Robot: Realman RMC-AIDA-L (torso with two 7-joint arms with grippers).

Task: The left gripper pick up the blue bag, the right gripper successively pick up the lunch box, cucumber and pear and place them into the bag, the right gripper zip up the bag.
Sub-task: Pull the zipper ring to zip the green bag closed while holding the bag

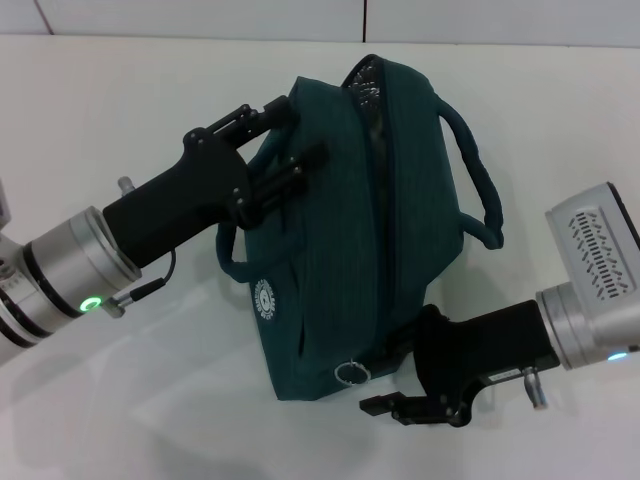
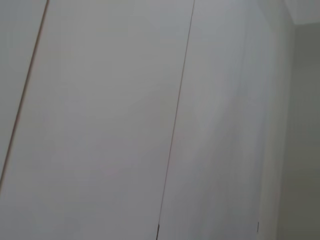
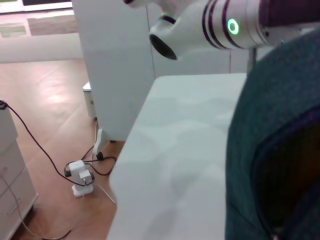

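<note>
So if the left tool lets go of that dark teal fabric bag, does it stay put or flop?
Probably flops: the dark teal fabric bag looks soft and creased, propped by the left tool at its handle. It likely sags rather than rolls.

The blue bag fills mid-table, bare surface all around it.

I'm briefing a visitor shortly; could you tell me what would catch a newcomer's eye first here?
The large dark teal-blue fabric bag dominates mid-table, its zipper mostly open, gaping along much of its length. The black left gripper clamps the bag's left rope handle, while the black right gripper sits at the near end beside the metal ring pull.
</note>
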